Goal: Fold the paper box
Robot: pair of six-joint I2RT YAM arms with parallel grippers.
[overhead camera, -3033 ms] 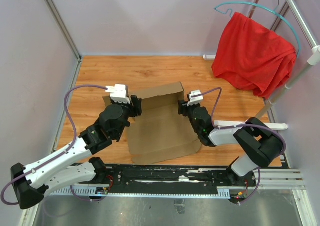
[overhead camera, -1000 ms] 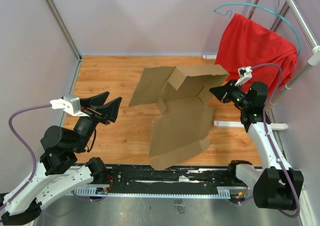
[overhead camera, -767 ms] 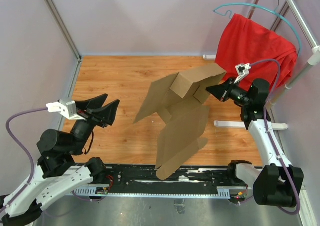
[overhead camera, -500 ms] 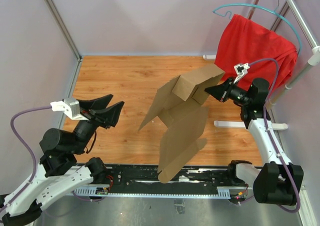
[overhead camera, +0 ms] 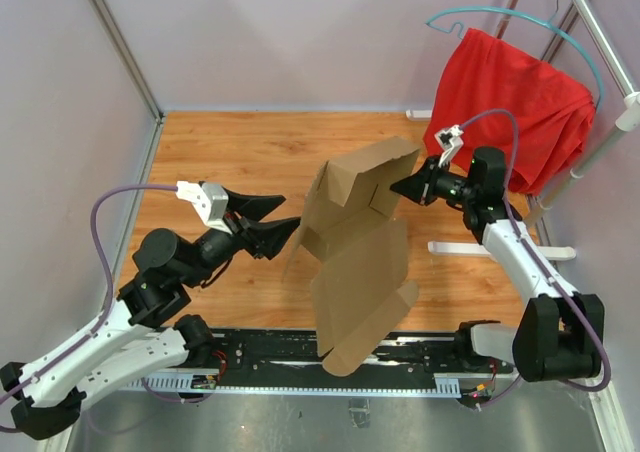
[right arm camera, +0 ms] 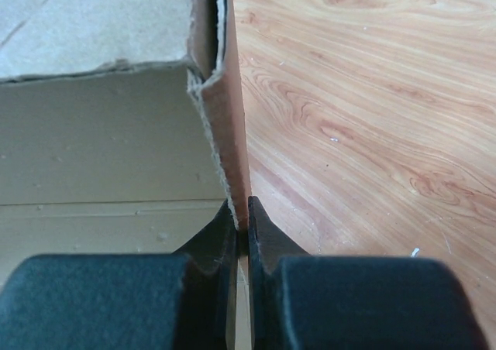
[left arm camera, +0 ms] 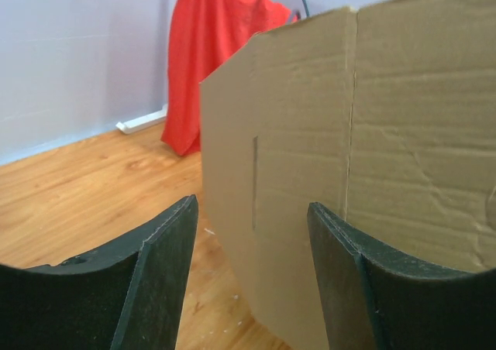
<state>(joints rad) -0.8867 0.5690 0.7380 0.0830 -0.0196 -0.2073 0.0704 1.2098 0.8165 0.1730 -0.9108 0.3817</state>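
Observation:
The paper box [overhead camera: 360, 252] is plain brown cardboard, lifted off the wooden floor and hanging nearly upright, its lower flaps reaching down over the front rail. My right gripper [overhead camera: 403, 186] is shut on the box's upper right wall; the right wrist view shows that wall's thin edge [right arm camera: 232, 149] pinched between the black fingers [right arm camera: 242, 218]. My left gripper [overhead camera: 282, 222] is open just left of the box, tips pointing at its left flap. In the left wrist view the cardboard [left arm camera: 349, 187] stands close ahead between the spread fingers [left arm camera: 167, 265], not touched.
A red cloth [overhead camera: 510, 107] hangs on a teal hanger [overhead camera: 480, 14] from a metal rack [overhead camera: 600, 42] at the back right. Pale walls close in the wooden floor [overhead camera: 240, 152] on the left and back. A metal rail [overhead camera: 300, 357] runs along the near edge.
My left arm has swung right and forward, bringing its open gripper up to the box's left flap. My right gripper has carried the box leftward, and it hangs more upright.

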